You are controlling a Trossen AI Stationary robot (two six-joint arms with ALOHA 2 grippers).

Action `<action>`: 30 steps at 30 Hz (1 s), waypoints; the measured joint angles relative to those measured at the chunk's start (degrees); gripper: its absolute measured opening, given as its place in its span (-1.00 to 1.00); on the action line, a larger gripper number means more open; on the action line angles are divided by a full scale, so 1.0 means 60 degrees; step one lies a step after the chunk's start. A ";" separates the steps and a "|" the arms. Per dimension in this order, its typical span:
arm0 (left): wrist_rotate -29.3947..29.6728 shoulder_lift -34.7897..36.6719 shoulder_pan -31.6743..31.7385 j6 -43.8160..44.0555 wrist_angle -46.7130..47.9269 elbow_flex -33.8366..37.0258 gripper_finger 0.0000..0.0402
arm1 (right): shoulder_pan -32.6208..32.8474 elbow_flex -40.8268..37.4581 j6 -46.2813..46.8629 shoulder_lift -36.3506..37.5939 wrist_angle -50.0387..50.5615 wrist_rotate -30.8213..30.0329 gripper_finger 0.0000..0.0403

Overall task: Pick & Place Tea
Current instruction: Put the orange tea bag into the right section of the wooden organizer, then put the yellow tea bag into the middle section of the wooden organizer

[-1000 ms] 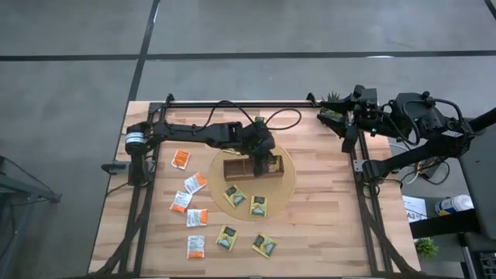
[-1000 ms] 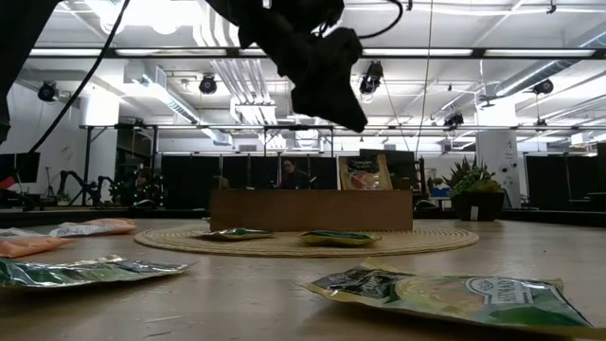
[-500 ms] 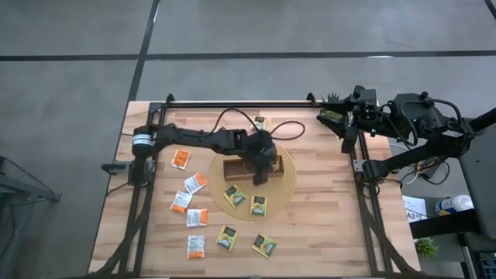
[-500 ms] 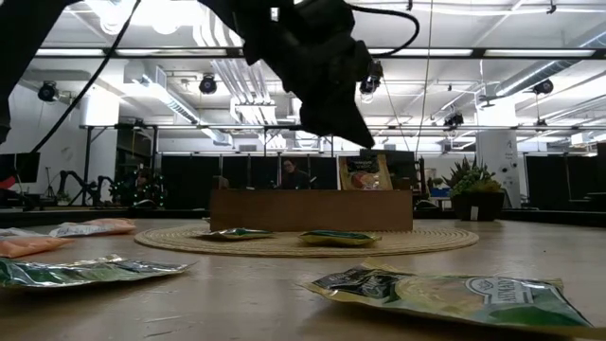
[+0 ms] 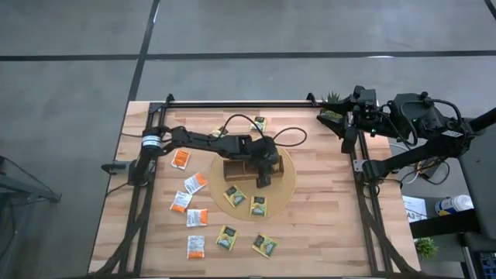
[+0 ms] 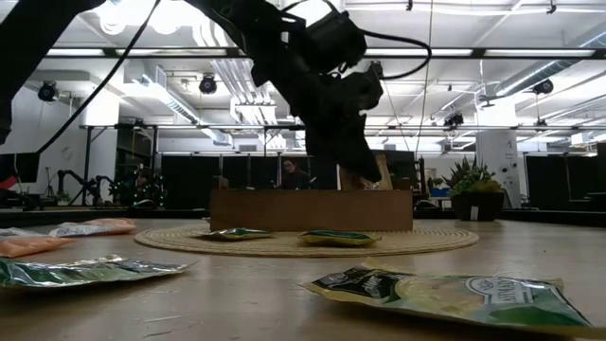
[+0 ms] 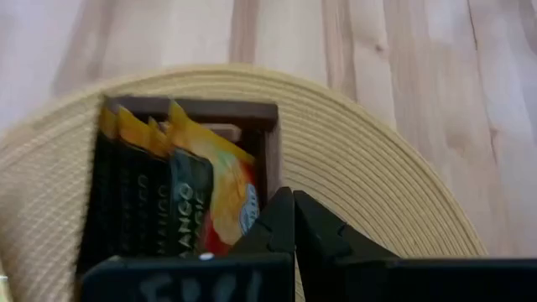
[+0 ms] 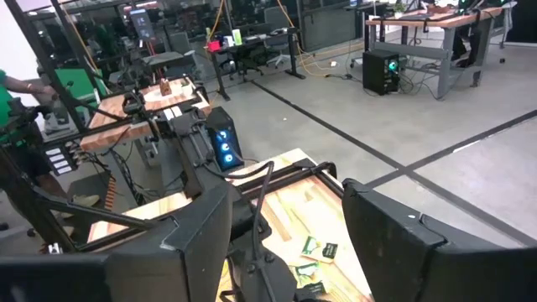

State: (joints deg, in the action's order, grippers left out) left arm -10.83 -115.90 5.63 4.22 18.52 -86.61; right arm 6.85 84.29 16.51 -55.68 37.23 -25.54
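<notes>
L gripper [image 5: 262,180] is over the right end of the wooden tray [image 5: 236,172] on the round woven mat [image 5: 285,186], fingers pressed together w/ nothing between them. Several tea sachets [image 7: 180,189] stand upright in that end compartment; others lie flat on mat and table [image 5: 325,225]. R gripper [image 5: 335,113] waits at the far right table corner, fingers spread.

The table [image 5: 325,209] is pale planked wood with a smooth matt face, and on it lies a round mat [image 7: 361,193] of coiled straw-like fibre, ribbed and rough. On the mat, the tray [image 6: 312,209] is dark brown matt wood, and the sachets [image 7: 197,197] in it look like glossy printed paper. Sachets [image 6: 445,292] on the table off the mat are crinkled and shiny; the left gripper [image 7: 289,226] is matt black.
</notes>
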 joint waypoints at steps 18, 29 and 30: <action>-0.0433 0.0153 0.0007 0.0148 0.0066 -0.0080 -1.00 | 0.0000 0.0000 0.0000 0.0000 0.0000 -0.0004 0.11; -0.0533 0.2020 0.0033 0.0588 -0.0082 0.0740 -1.00 | 0.0007 -0.0097 0.0471 -0.0068 0.0574 0.0015 0.11; -0.0499 0.2260 0.0035 0.0689 -0.0224 0.0929 -1.00 | 0.0007 -0.0152 0.0541 -0.0126 0.0664 0.0040 0.11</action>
State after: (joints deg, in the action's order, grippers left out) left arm -13.83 -102.33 5.84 8.35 17.17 -81.04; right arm 6.90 83.38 19.76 -56.43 41.21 -25.30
